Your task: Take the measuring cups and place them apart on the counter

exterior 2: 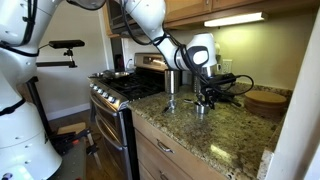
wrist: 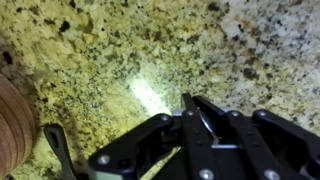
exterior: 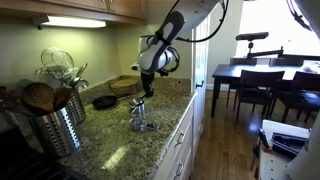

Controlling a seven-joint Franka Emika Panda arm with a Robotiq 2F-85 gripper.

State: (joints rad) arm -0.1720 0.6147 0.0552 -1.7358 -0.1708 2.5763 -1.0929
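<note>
My fingers [wrist: 192, 112] are clamped tight at lower centre on a thin shiny strip, apparently a measuring cup [wrist: 206, 120] handle, above the speckled surface [wrist: 120, 50].

Granite counter [exterior: 115, 145] bears measuring cups [exterior: 144, 125], utensil canister [exterior: 58, 128] and skillet [exterior: 104, 101].

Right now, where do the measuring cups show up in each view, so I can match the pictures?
Exterior view: the measuring cups sit mid-frame on the counter, under the gripper.
Exterior view: right of centre, also under the gripper.
Wrist view: not clearly visible; a silver glint at the shut gripper may be one.
Shared landmark: the speckled counter, in all three.
</note>
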